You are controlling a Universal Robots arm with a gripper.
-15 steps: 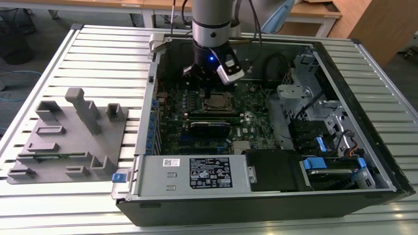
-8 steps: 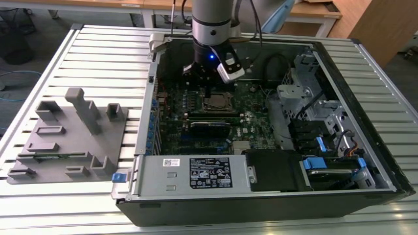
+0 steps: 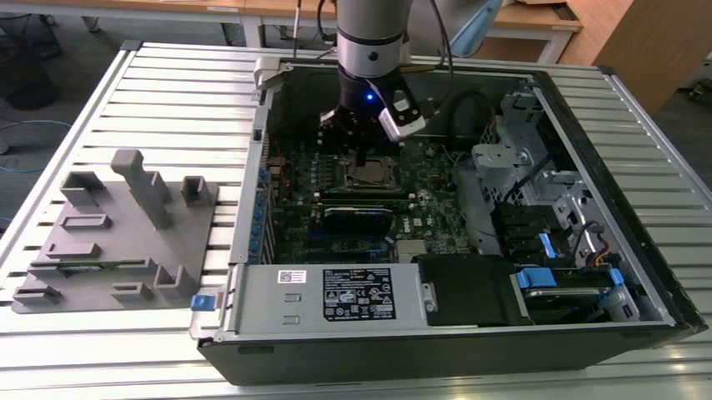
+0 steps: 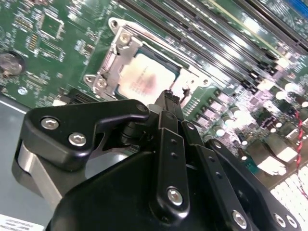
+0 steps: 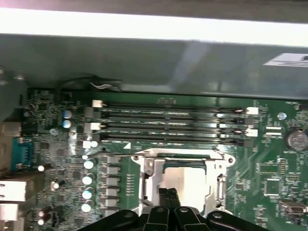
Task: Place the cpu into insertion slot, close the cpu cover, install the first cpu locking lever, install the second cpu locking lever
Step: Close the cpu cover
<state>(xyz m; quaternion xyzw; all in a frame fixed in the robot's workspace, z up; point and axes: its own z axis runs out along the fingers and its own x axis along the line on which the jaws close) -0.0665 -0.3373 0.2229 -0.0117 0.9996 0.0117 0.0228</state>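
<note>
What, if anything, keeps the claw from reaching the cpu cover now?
Likely nothing, so yes: the claw hangs close over the cpu cover, with no cable or part between them.

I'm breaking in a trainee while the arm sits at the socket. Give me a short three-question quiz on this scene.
1. True or false: the cpu lies in the insertion slot with the cpu cover down over it.
2. The gripper has its tips: A) over the grey fixture outside the case, B) at the edge of the socket, C) at the power supply.
3. In the first wrist view, how many long black slots run side by side next to the socket?
Key: 1 true. 2 B. 3 four.
</note>
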